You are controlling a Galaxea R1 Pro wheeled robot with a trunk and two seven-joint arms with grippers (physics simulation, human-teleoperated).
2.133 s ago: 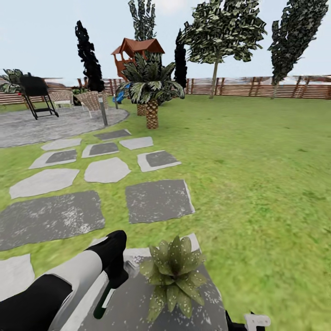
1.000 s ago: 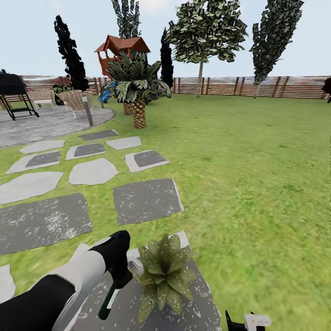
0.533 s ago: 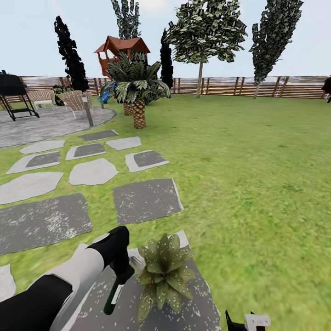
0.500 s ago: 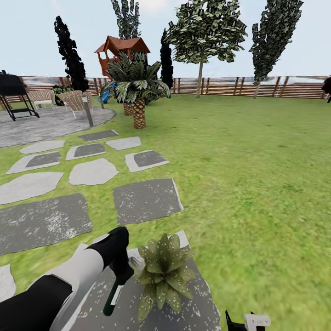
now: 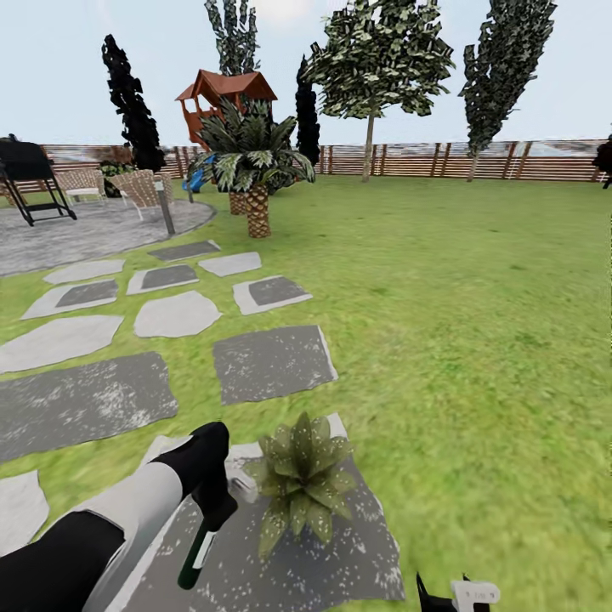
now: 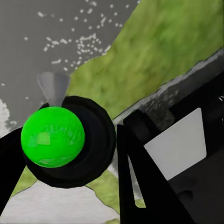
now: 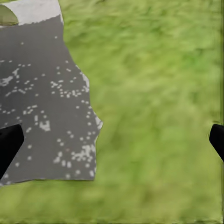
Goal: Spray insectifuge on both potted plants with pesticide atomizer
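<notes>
My left gripper [image 5: 217, 508] is shut on the pesticide atomizer [image 5: 200, 548], a dark bottle with a white spray head [image 5: 242, 486] pointing at a potted plant [image 5: 302, 480]. The plant is a low rosette of pointed green leaves on a grey stepping stone [image 5: 340, 561], just right of the spray head. In the left wrist view the atomizer [image 6: 70, 140] shows as a black round body with a green ball, held between the black fingers [image 6: 135, 177]. My right gripper [image 5: 459, 592] hangs low at the lower right. In the right wrist view the right gripper [image 7: 112, 140] is open over grass, with nothing between its fingers.
Grey stepping stones [image 5: 272, 361] lead across the lawn to a round paved patio [image 5: 76, 234] with chairs, a black grill [image 5: 30, 174] and a grey bollard [image 5: 164, 206]. Palms [image 5: 255, 161] stand ahead. A wooden fence [image 5: 476, 160] closes the far side. Open grass [image 5: 476, 340] lies to the right.
The whole view has shifted a little, so the plant and stones sit slightly higher in the picture. My left gripper still holds the atomizer beside the plant, a bit lower than before.
</notes>
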